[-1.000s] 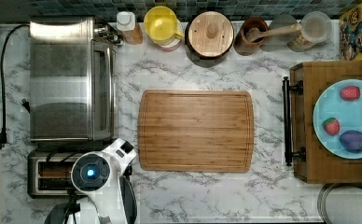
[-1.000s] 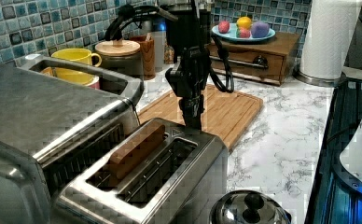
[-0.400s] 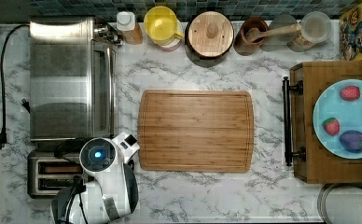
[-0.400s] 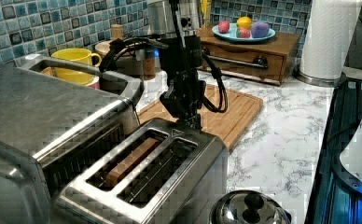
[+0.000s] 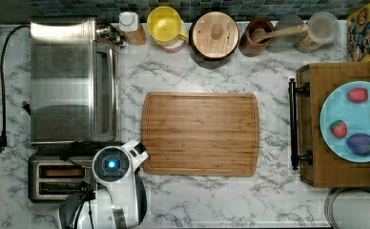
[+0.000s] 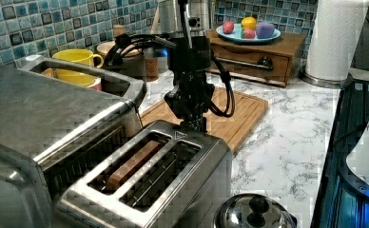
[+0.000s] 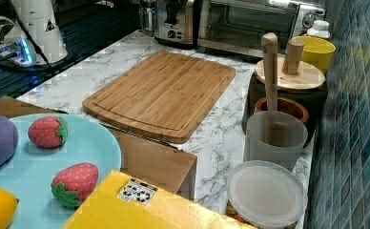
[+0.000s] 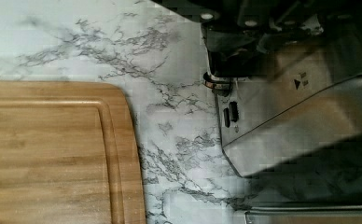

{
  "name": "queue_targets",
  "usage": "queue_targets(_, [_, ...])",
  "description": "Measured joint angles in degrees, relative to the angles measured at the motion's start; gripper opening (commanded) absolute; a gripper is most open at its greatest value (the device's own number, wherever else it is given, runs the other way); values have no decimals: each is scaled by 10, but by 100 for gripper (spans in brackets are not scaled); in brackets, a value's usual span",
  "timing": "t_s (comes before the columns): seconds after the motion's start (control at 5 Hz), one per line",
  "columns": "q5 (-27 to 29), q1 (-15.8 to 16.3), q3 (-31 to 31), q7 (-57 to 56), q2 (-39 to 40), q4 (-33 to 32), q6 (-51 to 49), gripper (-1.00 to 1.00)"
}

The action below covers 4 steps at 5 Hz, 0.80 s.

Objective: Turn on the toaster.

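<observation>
I am holding the gripper (image 6: 190, 124) low over the end face of the toaster (image 6: 149, 185), the end that is facing the cutting board (image 5: 200, 133); whether its fingers are parted or closed I cannot tell, since the black wrist body and looped cables are covering them. I judge this placement to be serving a downward push on the side lever, which sits on that end, so the arm is coming at it from directly above.

The toaster is standing at the counter's front edge, just beside the larger toaster oven (image 5: 71, 78) and near the board's corner. It is a small box of brushed steel with two long slots on top; a brown slice is sitting low in one slot in the left view. In the wrist view its end panel is showing a small knob, two dark buttons and a printed arrow.

The counter (image 5: 211, 200) is white marble veined in grey. The cutting board is flat pale wood with rounded corners and a shallow groove running inside its rim.
</observation>
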Motion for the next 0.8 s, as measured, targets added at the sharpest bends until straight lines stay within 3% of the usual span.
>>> queue_targets(0.2, [35,-7,0,-4,0,-13,20,-100])
queue_targets(0.8, [34,-5,-1,-4,5,-12,29,-100])
